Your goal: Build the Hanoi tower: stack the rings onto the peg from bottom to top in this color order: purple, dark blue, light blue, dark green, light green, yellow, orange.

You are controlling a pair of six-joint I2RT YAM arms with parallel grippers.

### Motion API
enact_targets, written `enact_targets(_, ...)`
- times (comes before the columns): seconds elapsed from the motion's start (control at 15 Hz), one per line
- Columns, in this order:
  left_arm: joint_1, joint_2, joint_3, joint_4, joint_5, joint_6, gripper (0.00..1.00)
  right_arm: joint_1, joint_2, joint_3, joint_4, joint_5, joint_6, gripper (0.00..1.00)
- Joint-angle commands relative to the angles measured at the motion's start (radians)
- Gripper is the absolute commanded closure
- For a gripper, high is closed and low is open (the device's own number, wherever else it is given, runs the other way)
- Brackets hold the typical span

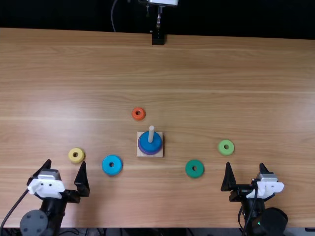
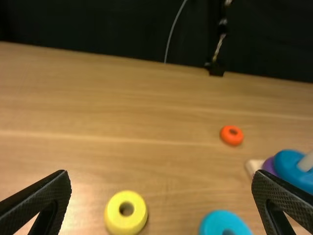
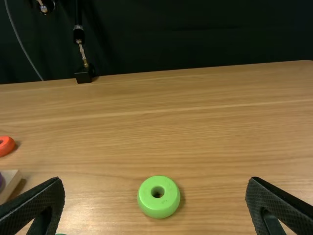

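Hanoi tower (image 1: pixel 149 143), square-based, round-ringed.

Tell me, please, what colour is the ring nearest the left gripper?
The ring is yellow, shown best in the left wrist view.

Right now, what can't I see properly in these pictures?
- Top view: most of the purple ring, hidden by the dark blue ring.
- Left wrist view: part of the light blue ring, cut by the bottom edge.
- Right wrist view: nearly all the dark green ring, cut by the bottom edge.
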Motion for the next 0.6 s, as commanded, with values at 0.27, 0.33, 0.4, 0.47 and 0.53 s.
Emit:
enact_targets(0.27,-0.034,0.171,0.378,-0.234,-0.091,0.033,0.0,-0.012,-0.013,-0.049,-0.082,0.009,-0.004,0.0)
enact_targets(0.33,-0.042,0.22,0.439,-0.308,-0.109,0.109,0.0,-0.012,-0.013,-0.049,-0.082,0.009,-0.004,0.0)
enact_targets(0.4,-0.048,0.281,0.493,-0.365,-0.111,0.221,0.0,-0.012,-0.013,-0.049,-0.082,0.009,-0.004,0.0)
enact_targets(0.47,-0.053,0.342,0.533,-0.416,-0.107,0.346,0.0,-0.012,-0.013,-0.049,-0.082,0.009,-0.004,0.0)
enact_targets(0.53,-0.054,0.399,0.577,-0.455,-0.096,0.448,0.0,-0.012,-0.013,-0.049,-0.082,0.009,-0.004,0.0)
